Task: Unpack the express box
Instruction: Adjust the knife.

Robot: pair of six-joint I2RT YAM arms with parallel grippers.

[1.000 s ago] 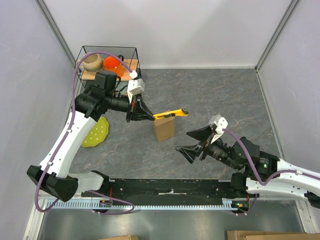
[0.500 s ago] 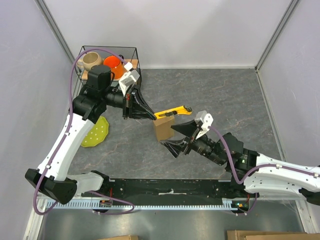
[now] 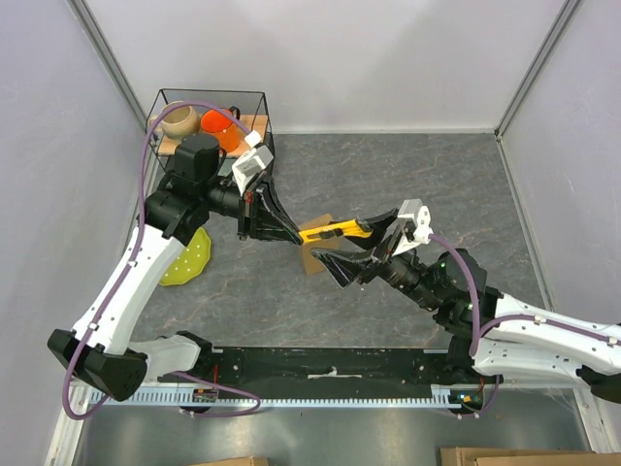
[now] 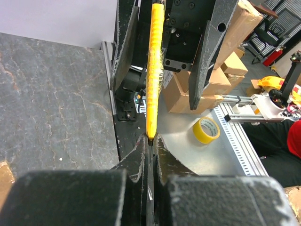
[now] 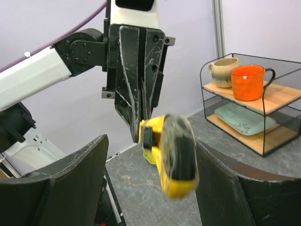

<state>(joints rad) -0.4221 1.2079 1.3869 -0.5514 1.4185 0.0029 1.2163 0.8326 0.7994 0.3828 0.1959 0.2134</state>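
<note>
The express box [image 3: 310, 260], small brown cardboard, stands mid-table, partly hidden under the arms. My left gripper [image 3: 299, 233] [image 4: 150, 139] is shut on one end of a yellow utility knife [image 3: 335, 229] [image 4: 155, 70] [image 5: 174, 160], holding it level above the box. My right gripper [image 3: 336, 239] [image 5: 155, 188] is open and straddles the knife's free black-capped end. One right finger [image 5: 235, 188] is close beside the knife; the other finger [image 5: 70, 188] stands well apart from it.
A black wire rack [image 3: 262, 107] [image 5: 282, 141] at the back left holds a beige mug [image 3: 179, 120], an orange mug [image 3: 219, 127] and a teal plate [image 5: 240, 120]. A green plate [image 3: 186, 257] lies left of the box. Beyond the table, a yellow tape roll [image 4: 206, 130] and stacked cartons [image 4: 225, 75].
My right gripper has travelled up and left from the near right to the knife's free end, its jaws narrowing slightly. The left gripper keeps hold of the knife, shifted a little.
</note>
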